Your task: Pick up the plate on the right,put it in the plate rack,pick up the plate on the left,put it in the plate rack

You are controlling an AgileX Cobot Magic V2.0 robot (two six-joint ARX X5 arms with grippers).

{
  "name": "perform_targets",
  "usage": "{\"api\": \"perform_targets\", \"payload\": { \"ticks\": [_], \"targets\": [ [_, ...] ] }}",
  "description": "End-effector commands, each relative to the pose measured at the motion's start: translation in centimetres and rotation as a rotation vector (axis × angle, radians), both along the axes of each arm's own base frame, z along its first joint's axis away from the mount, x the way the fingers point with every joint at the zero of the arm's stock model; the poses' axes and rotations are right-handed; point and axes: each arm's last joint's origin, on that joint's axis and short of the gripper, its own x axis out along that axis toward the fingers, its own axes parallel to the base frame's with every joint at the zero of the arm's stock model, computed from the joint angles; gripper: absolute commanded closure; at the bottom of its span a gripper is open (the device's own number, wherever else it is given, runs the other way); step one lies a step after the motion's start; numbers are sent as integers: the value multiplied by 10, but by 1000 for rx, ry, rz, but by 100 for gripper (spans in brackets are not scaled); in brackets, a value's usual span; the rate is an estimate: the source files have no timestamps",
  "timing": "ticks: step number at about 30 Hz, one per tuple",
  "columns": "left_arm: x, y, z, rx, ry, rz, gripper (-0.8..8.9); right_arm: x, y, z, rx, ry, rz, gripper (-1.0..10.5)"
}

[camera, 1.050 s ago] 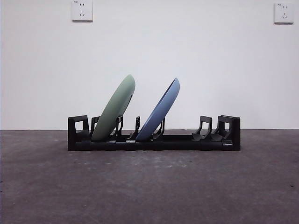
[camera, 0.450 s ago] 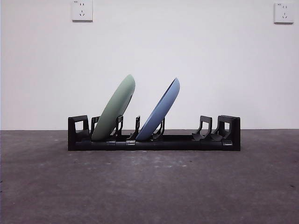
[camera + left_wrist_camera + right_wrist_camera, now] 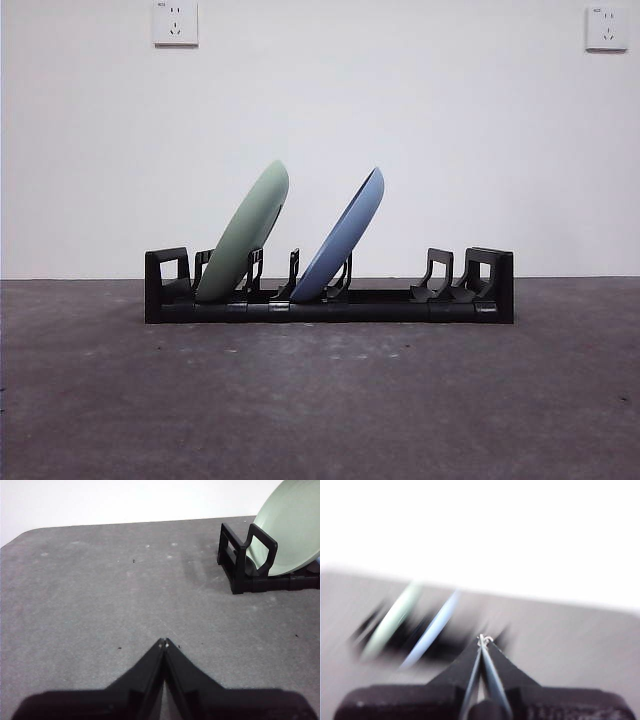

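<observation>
- both plates sit in the plate rack [image 3: 330,300] on the desk [image 3: 320,400]: green plate [image 3: 245,230] near one end, blue plate [image 3: 345,235] in the next slots; nothing is left to place
- your left hand [image 3: 164,642] is pinched closed and empty, well clear of the rack; your right hand [image 3: 482,639] is closed and empty too, its view blurred
- keep both hands high and away so you don't knock the leaning plates

Bare lab: white wall [image 3: 450,120], sockets [image 3: 175,22]

Dark grey, speckled table [image 3: 320,400] runs edge to edge, reaching back to the white wall. Sitting directly on it, centred and towards the far side, is the long black plate rack [image 3: 330,300], lying left to right, flat on its base.
</observation>
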Motion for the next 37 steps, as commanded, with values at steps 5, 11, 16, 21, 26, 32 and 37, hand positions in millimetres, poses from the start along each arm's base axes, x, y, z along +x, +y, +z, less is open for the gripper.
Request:
{"api": "perform_targets", "payload": {
  "ticks": [5,11,16,21,26,32,37],
  "targets": [
    [1,0,-3,-10,11,2,817,-27,-10,-69,-106,-220,-263,945],
    [1,0,-3,-10,11,2,817,-2,-11,-147,-56,-195,-261,945],
    [1,0,-3,-10,11,2,817,21,-13,-207,4,-180,-267,945],
    [1,0,-3,-10,11,2,817,37,-15,-255,21,-166,-270,945],
    [1,0,-3,-10,11,2,817,47,-15,-291,17,-96,-272,945],
    [1,0,-4,-10,12,2,817,49,-15,-314,11,3,-257,945],
    [1,0,-4,-10,12,2,817,49,-15,-314,41,12,-264,945]
  ]
}}
